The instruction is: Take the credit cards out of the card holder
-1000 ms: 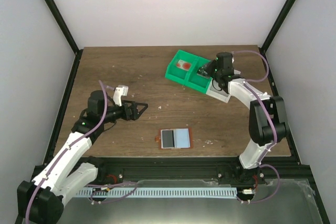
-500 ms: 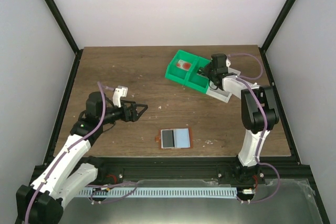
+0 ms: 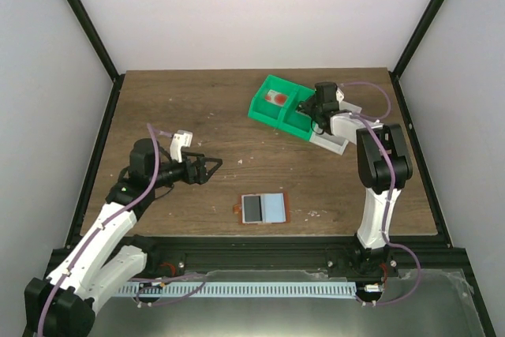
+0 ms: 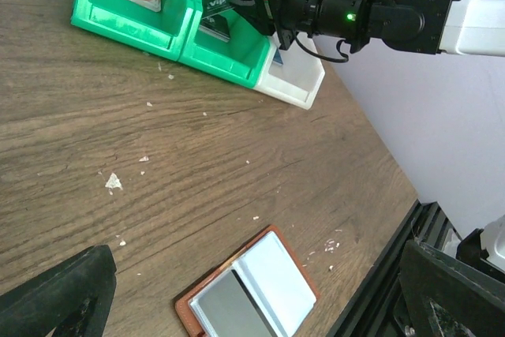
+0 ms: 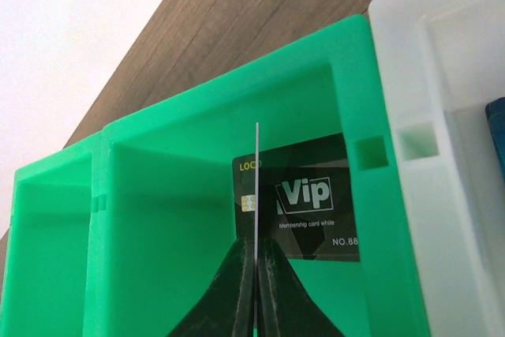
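The card holder [image 3: 263, 208] lies open on the table near the front edge, reddish-brown with pale inner panels [image 4: 260, 286]. My left gripper [image 3: 213, 165] hovers open to its left and a little farther back, with nothing between its fingers. My right gripper [image 5: 256, 254] is shut on a thin black credit card [image 5: 256, 179], seen edge-on, over the right compartment of the green tray [image 3: 293, 120]. A black "Vip" card [image 5: 316, 211] lies in that compartment. Another card with a red spot [image 3: 276, 98] lies in the left compartment.
A white tray [image 3: 335, 138] joins the green tray's right side, with something dark blue [image 5: 497, 132] in it. Pale crumbs dot the wooden table [image 4: 114, 183]. Black frame posts stand at the back corners.
My right arm has folded in, its elbow swinging left, and the gripper with the card has shifted slightly left over the green tray. The left arm has barely moved.
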### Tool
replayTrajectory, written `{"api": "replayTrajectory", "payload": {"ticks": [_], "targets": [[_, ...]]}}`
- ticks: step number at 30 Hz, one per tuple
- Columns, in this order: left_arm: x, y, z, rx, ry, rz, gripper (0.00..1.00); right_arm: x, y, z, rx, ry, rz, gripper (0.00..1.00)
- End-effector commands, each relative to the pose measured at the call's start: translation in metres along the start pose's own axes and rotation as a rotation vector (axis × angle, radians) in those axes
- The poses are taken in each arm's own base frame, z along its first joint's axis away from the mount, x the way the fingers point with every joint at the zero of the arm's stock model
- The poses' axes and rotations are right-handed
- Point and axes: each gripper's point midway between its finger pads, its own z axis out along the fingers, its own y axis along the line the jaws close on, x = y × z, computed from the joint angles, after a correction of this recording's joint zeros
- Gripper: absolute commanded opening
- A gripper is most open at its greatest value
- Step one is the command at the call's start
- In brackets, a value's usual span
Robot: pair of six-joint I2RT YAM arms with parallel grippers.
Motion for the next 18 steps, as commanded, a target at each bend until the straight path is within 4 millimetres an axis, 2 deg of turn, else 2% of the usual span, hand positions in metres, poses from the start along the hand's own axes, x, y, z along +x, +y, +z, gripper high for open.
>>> {"api": "replayTrajectory", "payload": {"ticks": [1,12,18], "targets": [[-0.001,-0.003,0.000,0.017,-0.009,0.016,1.00,-0.015,0.014,0.003,-0.028,-0.057,0.008,0.01],[0.000,-0.003,0.001,0.026,-0.005,0.010,1.00,-0.009,0.011,0.019,-0.030,-0.041,0.025,0.02],[0.001,0.000,0.003,0.020,0.002,0.003,1.00,-0.004,0.006,0.020,0.001,-0.016,0.032,0.14]]}}
